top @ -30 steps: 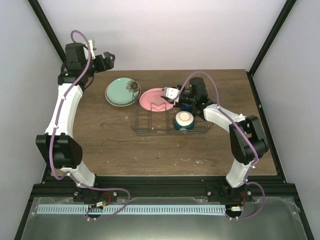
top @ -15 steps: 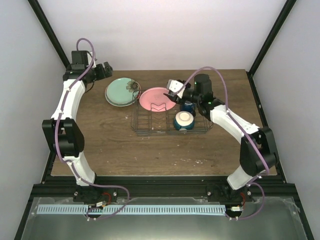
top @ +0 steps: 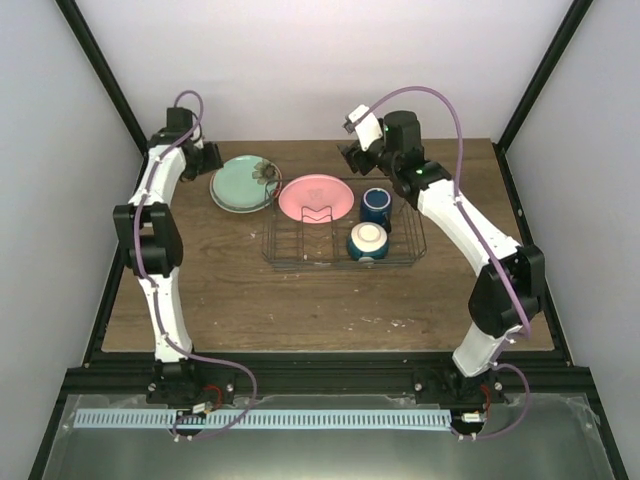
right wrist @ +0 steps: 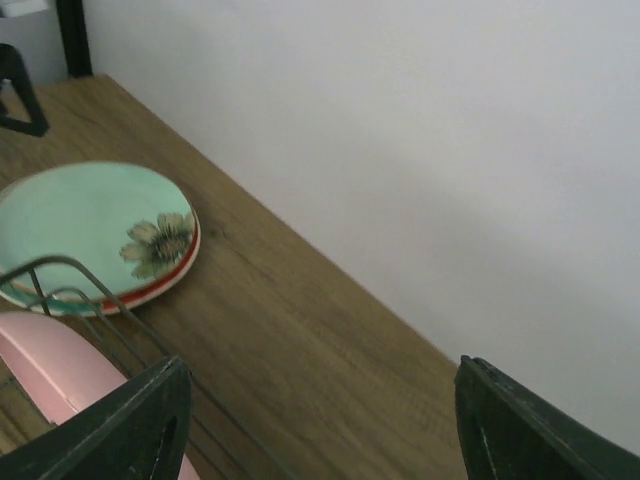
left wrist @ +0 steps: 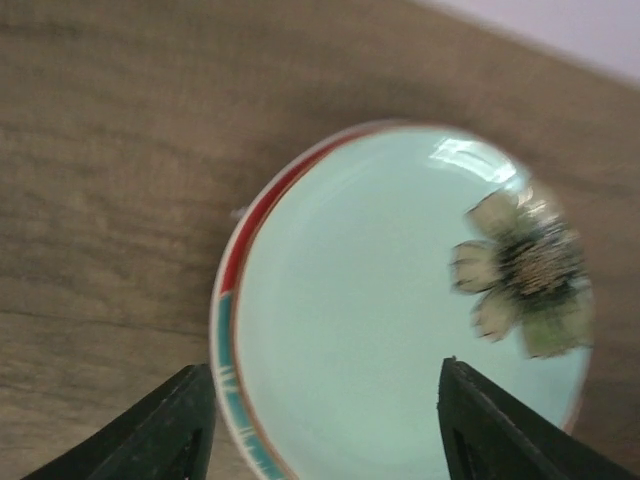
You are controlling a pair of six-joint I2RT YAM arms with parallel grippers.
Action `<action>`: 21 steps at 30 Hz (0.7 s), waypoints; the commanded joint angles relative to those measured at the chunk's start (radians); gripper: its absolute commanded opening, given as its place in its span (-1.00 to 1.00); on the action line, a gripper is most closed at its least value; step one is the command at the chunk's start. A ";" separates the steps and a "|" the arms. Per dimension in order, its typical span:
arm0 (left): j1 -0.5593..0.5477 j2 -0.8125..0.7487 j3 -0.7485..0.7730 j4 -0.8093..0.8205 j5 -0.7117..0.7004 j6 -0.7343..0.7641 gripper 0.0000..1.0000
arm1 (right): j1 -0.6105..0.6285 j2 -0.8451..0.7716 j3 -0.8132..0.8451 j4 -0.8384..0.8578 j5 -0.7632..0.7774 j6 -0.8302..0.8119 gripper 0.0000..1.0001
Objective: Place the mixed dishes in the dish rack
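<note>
Right gripper point(top: 356, 122) has lifted clear to 12 o'clock of the dish rack point(top: 300, 262), jaws wide and empty, leaving the dark blue mug point(top: 376, 205) inside. The left gripper point(left wrist: 325, 372) has swung to the mint-green plate point(left wrist: 380, 300) (stacked on the teal-and-red patterned plate point(left wrist: 228, 330), outside the rack at its 10 o'clock). Its jaws stand apart, holding nothing, with the plate at its 4 o'clock; it is clearly the nearer arm.

Under the round mint-green plate with a flower motif point(left wrist: 370, 320) we see only a rim sliver of the teal-and-red patterned plate point(left wrist: 226, 340). The mint-green plate's near edge is cut off in the left wrist view, its flower blurred. Beside it, the round pink plate point(right wrist: 45, 375) is cropped at the right wrist view's corner.
</note>
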 commanded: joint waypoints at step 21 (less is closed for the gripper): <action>0.002 0.143 -0.034 -0.039 0.039 -0.025 0.16 | 0.006 0.034 0.000 -0.164 0.073 0.110 0.48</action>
